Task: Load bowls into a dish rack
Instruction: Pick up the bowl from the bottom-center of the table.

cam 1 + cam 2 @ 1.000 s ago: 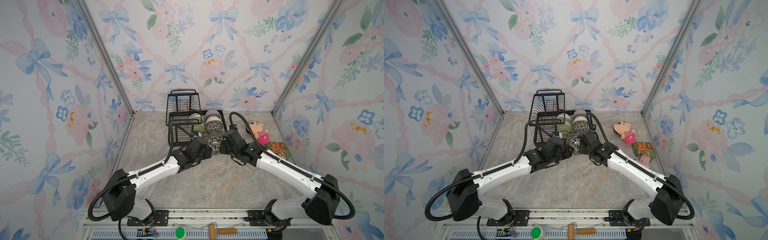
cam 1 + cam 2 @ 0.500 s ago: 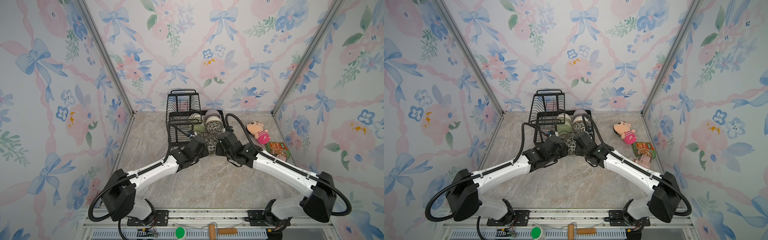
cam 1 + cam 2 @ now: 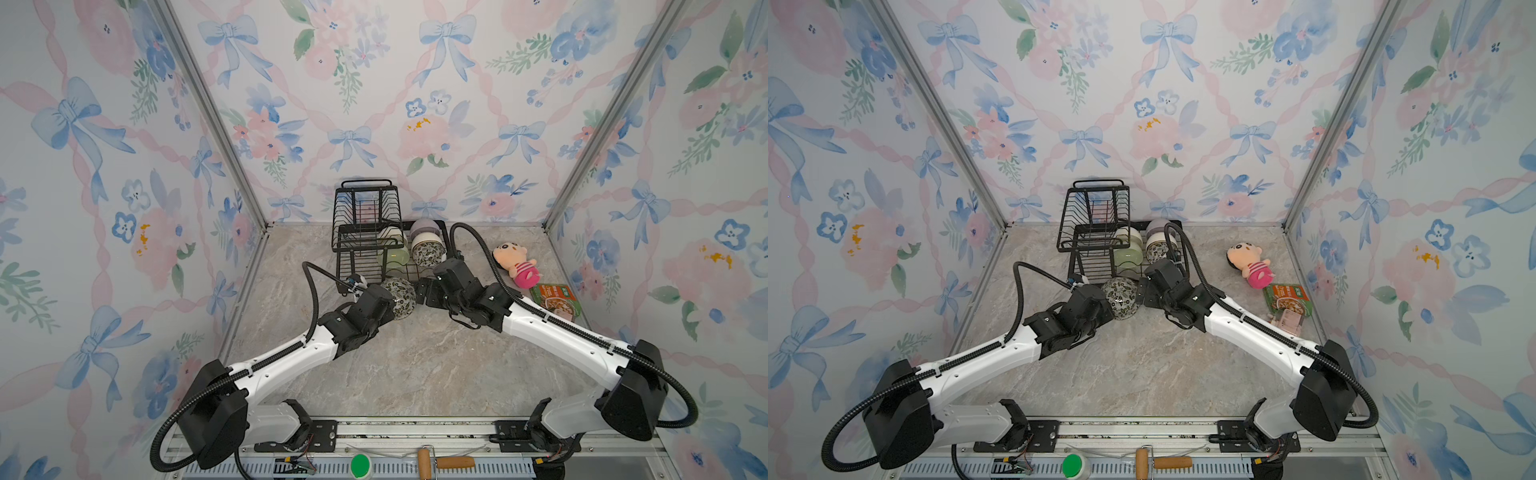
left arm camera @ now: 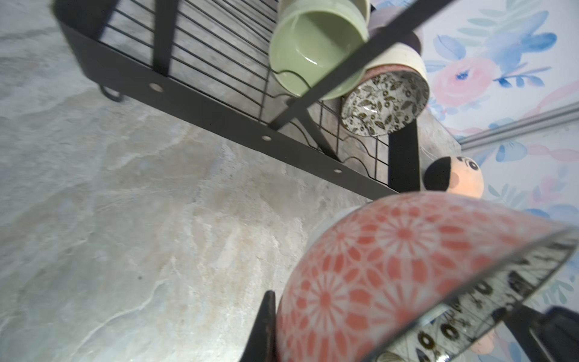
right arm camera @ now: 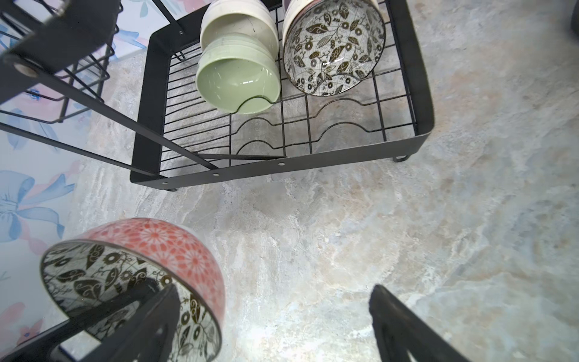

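Marble tabletop (image 3: 415, 365), near edge of dish rack (image 5: 313, 162): left gripper (image 3: 386, 298) clenches the rim of a tilted leaf-patterned bowl (image 3: 402, 291); right gripper (image 3: 423, 291), jaws spread wide, stands just beside it.

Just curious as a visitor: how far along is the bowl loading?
Nearly done: the pale green bowl, a leaf-patterned bowl and others sit in the dish rack. The left gripper holds the last bowl before the rack; the right gripper is open. Only that bowl remains.
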Available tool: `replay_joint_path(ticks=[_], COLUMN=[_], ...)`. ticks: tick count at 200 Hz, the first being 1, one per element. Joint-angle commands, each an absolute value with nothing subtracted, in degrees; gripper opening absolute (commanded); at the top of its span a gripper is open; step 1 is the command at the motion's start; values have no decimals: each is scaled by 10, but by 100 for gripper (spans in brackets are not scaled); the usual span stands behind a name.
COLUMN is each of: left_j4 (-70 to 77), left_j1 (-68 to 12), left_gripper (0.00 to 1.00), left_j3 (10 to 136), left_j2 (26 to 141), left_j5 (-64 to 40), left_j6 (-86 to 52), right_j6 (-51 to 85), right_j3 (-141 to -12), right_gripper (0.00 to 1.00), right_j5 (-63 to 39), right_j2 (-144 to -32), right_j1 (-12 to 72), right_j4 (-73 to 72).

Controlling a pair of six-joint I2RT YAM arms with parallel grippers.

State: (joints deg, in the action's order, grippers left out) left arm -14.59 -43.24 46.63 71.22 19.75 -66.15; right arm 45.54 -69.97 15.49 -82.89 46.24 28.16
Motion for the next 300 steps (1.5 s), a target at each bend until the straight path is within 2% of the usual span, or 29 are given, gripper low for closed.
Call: replay_joint_path(ticks=[1, 46, 77, 121, 177, 216, 266, 300], left_j4=[-137, -130, -94, -16, 95, 115, 120, 120], left_j1=[-411, -392, -392, -436, -472, -484, -489, -492], left_gripper=[0, 0, 0, 0, 0, 0, 0, 0], left_j3=[446, 409, 401, 396, 417, 460, 487, 491], left_j2=[674, 633, 628, 649, 731, 795, 832, 829], left_j5=[245, 310, 308, 348, 367, 375, 366, 362], left_j6=[-685, -641, -586, -518, -427, -406, -365, -351], right_j6=[469, 574, 695, 749, 918, 1078, 1155, 1158], right_j3=[-715, -687, -623, -701, -723, -654, -609, -599], right_gripper=[96, 96, 96, 96, 96, 96, 96, 96], right_j5=[151, 171, 74, 49, 8, 75, 80, 81], right_j2=[-814, -782, -749, -781, -815, -800, -820, -836], right_j1=[456, 435, 371, 337, 344, 384, 416, 421], right_j4=[276, 250, 179, 278, 223, 121, 42, -1])
